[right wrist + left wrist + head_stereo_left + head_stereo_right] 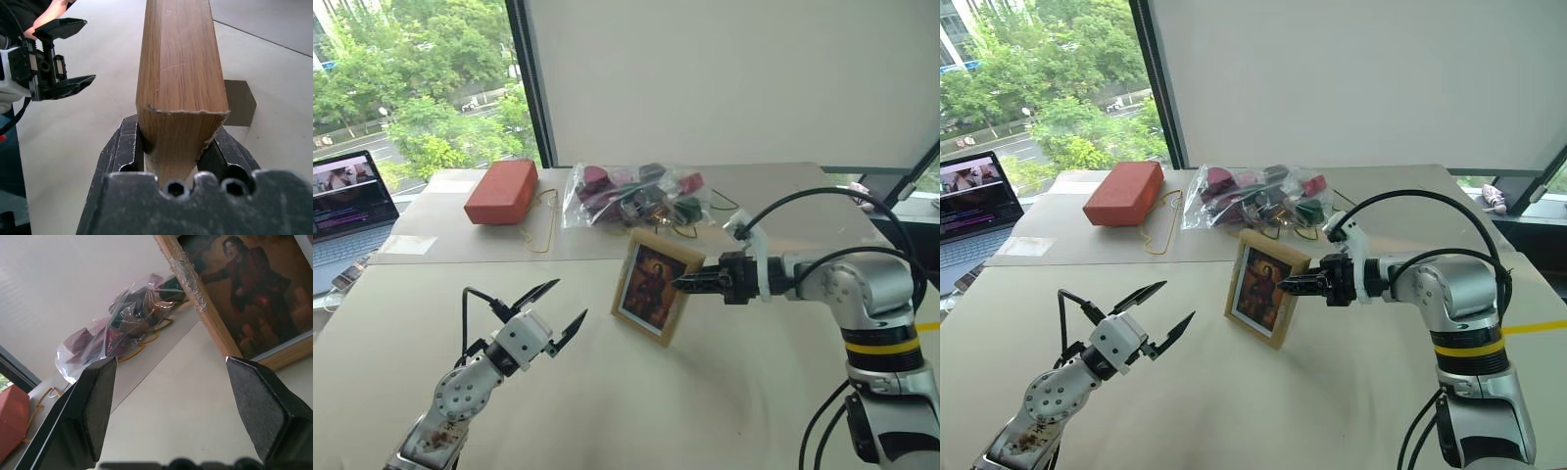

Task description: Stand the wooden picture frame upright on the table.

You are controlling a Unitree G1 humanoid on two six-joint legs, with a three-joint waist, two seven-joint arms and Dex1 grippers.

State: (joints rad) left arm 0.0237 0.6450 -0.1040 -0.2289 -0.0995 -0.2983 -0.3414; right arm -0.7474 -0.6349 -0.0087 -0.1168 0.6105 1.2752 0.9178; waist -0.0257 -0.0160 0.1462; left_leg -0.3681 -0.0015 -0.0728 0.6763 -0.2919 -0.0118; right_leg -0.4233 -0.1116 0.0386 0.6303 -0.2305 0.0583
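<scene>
Right end effector (176, 147) pinching wooden picture frame (656, 285) edge; left end effector (556, 315) spread apart.

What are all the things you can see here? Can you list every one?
wooden picture frame: one, light wood with a dark portrait, upright over the near table
table: pale beige, under everything
brick-shaped block: one, red-orange, far left
plastic bag: one, clear, holding dark red and green pieces, behind the frame
laptop: one, screen lit, at the left edge
left gripper: black fingers, open, holding nothing, left of the frame
right gripper: black fingers, shut on the frame's edge
</scene>
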